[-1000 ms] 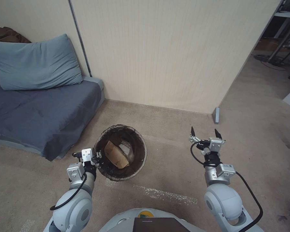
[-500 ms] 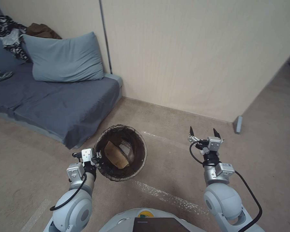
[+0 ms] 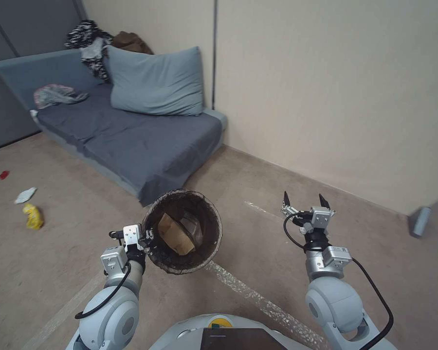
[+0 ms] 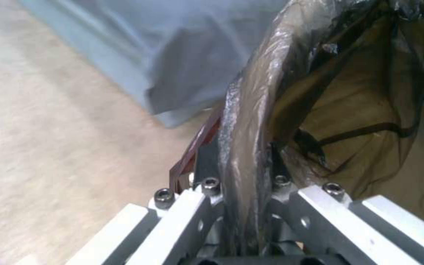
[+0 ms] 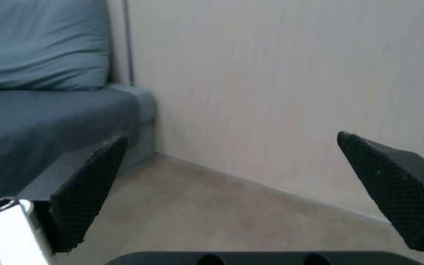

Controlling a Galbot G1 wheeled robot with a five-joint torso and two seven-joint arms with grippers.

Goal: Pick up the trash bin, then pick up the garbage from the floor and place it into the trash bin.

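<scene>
Home living room: sofa (image 3: 131, 141), pillow (image 3: 155, 82), clothes (image 3: 90, 41)

Trash bin (image 3: 205, 243): outer wall and base hidden below its rim in the head view; cut off by the frame edges in the left wrist view (image 4: 349, 121).
Bin contents: tan paper piece (image 3: 174, 234) legible; pale item beside it too indistinct to identify.
Left gripper (image 3: 148, 239): fingertips concealed by the liner fold (image 4: 244, 147) clamped between them.
Floor litter, far left: yellow wrapper (image 3: 33, 216), white scrap (image 3: 25, 195), small red item (image 3: 3, 174); too small to identify further.
Sofa (image 3: 131, 141): left end in view; bundled cloth (image 3: 90, 41) on its back, kind unclear.
Right gripper (image 5: 251, 191): both finger bases cut off in the right wrist view.
</scene>
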